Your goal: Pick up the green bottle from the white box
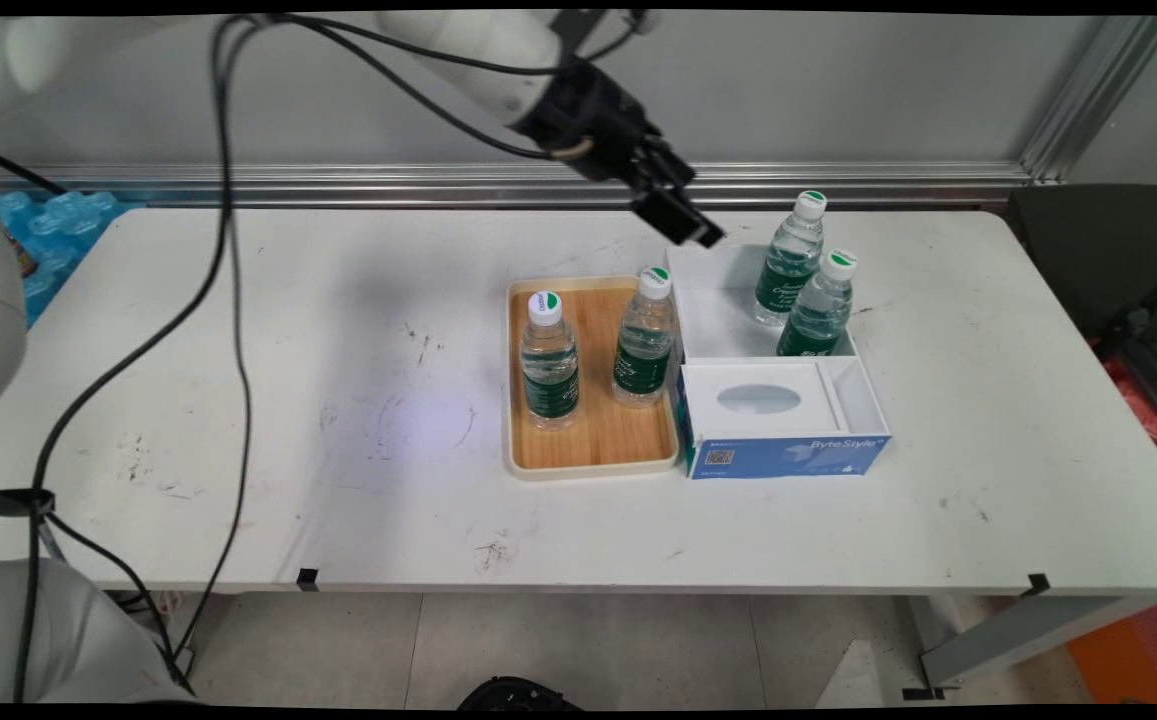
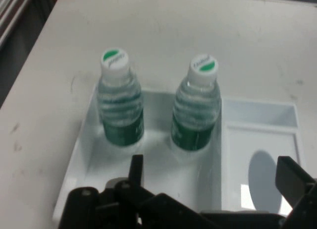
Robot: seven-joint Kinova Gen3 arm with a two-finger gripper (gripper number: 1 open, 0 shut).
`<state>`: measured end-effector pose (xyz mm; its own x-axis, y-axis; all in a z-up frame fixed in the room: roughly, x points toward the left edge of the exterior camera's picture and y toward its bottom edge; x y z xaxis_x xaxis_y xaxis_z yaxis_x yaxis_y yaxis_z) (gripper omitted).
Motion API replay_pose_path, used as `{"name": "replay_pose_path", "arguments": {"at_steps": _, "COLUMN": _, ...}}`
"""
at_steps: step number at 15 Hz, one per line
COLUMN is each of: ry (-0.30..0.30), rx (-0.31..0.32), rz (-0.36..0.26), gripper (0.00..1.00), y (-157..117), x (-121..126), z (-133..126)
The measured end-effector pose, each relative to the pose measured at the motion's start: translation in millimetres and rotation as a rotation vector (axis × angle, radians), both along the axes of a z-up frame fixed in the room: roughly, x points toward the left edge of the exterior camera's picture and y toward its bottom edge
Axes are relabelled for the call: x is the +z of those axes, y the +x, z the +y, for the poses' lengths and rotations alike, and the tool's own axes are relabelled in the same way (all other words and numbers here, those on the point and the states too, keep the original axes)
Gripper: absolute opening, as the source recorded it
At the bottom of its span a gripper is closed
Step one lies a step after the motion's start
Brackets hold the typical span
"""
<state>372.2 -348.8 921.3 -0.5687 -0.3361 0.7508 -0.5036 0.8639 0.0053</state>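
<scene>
Spread end effector [image 2: 213, 182] hovers above white box [image 1: 728, 315] — two bottles [image 2: 120, 100] inside.

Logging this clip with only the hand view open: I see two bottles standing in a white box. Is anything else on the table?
Observer: Yes, a wooden tray lies right beside the box, on its left in the main view.
Operator: Anything on it?
Observer: Two more bottles, both upright.
Operator: How high is the gripper?
Observer: It hangs in the air, over the box's far left corner in the main view.
</scene>
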Motion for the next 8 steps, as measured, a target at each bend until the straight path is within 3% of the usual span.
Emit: {"name": "replay_pose_path", "arguments": {"at_steps": 8, "ry": -0.015, "rx": -0.011, "rz": 0.042, "gripper": 1.00, "y": -56.5, "x": -44.8, "z": -33.0}}
